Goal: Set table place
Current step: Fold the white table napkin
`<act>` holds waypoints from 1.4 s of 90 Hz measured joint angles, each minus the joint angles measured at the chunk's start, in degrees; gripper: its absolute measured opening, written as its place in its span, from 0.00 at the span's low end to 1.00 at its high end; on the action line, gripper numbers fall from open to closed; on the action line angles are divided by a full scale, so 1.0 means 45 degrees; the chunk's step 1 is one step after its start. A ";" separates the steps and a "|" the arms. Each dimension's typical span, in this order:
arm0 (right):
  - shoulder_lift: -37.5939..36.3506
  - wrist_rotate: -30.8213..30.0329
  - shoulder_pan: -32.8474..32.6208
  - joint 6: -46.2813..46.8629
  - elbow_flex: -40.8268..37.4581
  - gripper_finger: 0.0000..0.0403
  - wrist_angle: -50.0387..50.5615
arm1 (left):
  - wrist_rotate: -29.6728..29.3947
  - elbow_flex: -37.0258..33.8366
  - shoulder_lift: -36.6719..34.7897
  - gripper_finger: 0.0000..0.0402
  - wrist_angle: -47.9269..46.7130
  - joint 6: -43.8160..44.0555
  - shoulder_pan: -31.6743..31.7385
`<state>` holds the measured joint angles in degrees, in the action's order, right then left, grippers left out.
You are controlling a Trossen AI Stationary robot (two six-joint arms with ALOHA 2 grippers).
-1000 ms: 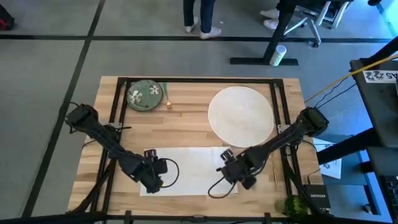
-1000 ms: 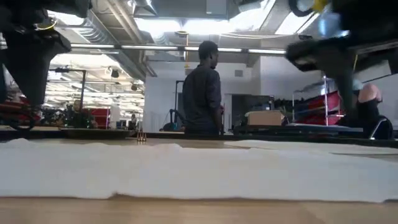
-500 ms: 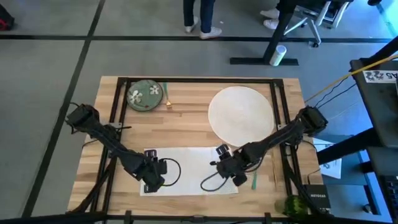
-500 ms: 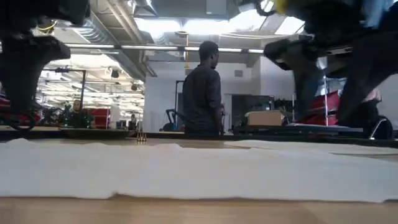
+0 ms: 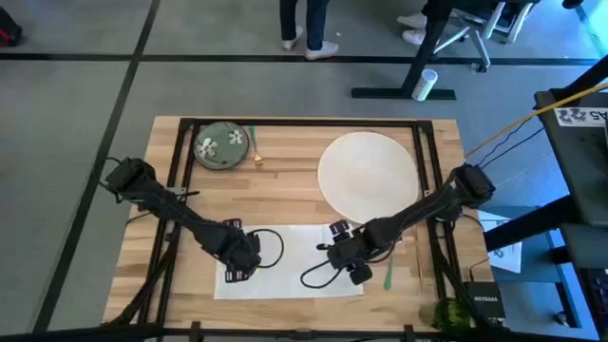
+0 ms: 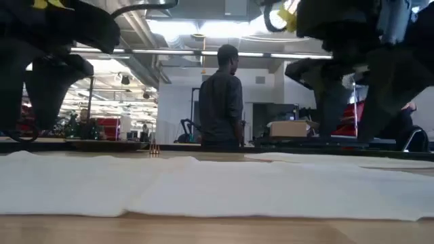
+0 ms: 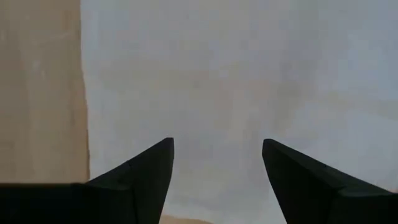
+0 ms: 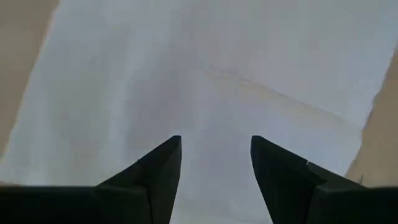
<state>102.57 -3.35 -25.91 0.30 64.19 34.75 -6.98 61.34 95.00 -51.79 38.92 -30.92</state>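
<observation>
A white napkin (image 5: 296,245) lies spread flat on the table (image 5: 285,195) near its front edge. My left gripper (image 5: 239,263) stands open over the napkin's left part (image 7: 249,62), its fingers pointing down. My right gripper (image 5: 344,258) stands open over the napkin's right part (image 8: 217,62). Whether either fingertip touches the cloth I cannot tell. A large white placemat (image 5: 369,174) rests at the far right. A small green flowered dish (image 5: 219,147) sits at the far left, with a gold piece of cutlery (image 5: 256,149) beside it. A green-handled piece (image 5: 388,275) lies just right of the napkin.
Black frame bars (image 5: 180,161) run along the table's left, right and far sides. A green thing (image 5: 446,313) shows off the table's near right corner. A person (image 6: 220,98) stands in the room beyond the table. Bare wood lies between the napkin and the placemat.
My right gripper has gone toward the table's left edge over the napkin, uncovering the green-handled piece at the napkin's right. My left gripper has gone a little toward the table's right and far edges. The napkin has stayed flat.
</observation>
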 joint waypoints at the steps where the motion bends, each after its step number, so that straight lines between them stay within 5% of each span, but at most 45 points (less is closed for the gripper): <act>1: 0.0021 0.0009 0.0000 -0.0038 0.0001 0.44 0.0019 | 0.0000 0.0000 0.0000 0.58 0.0000 0.0000 -0.0003; 126: 0.0989 0.0658 0.0015 0.0563 -0.0003 0.44 0.0185 | 0.0220 0.0003 0.1591 0.58 0.0422 -0.0081 -0.0441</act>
<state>107.02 -0.38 -25.85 2.83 64.18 35.59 -6.00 61.35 102.16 -49.89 38.55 -32.91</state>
